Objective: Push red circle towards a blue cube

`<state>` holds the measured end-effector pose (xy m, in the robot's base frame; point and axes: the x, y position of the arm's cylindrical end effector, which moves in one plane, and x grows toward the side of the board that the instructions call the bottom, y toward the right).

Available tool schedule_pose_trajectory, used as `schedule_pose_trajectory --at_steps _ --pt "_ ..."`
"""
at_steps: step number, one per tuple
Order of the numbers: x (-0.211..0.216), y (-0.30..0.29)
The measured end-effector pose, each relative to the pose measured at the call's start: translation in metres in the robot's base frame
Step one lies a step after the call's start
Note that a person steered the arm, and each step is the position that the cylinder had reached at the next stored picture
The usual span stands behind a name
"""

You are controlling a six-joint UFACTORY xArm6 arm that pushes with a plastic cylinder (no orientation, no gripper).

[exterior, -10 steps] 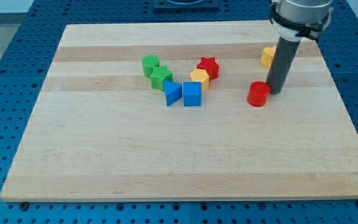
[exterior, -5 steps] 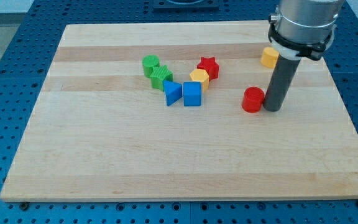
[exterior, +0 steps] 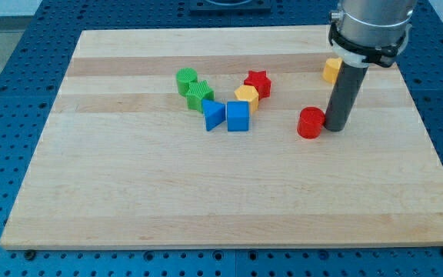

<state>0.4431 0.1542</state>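
The pale wooden board (exterior: 229, 200) lies on a blue perforated table (exterior: 6, 92); its part nearest the view's bottom is bare wood. Going farther up the view, the small red circle, a short plastic cylinder (exterior: 310, 123), stands right of centre. The arm's dark straight rod ends in my tip (exterior: 334, 128), which touches the red circle's right side. The arm carries no jaws, only this rod, so nothing is spread or pinched.

Well apart to the view's left, at about the same depth, the blue plastic cube (exterior: 238, 116) sits just beside the blue triangular plastic block (exterior: 213, 115) on its left. Just behind the blue cube, the yellow plastic block (exterior: 247, 96) touches the red star-shaped plastic block (exterior: 258, 81). Left of them, 2 green plastic blocks stand together: the ridged one (exterior: 201, 95) and the rounder one (exterior: 186, 79) behind it. Farthest back, a second yellow plastic block (exterior: 331, 69) is partly hidden by the rod.
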Motion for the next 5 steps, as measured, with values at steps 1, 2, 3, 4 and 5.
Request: schedule_pose_trajectory --at_steps 1,2,3,4,5 --pt "-0.002 -0.006" --pt "-0.010 -0.012" --pt "-0.017 -0.021" --pt "-0.017 -0.035" --pt "-0.017 -0.045"
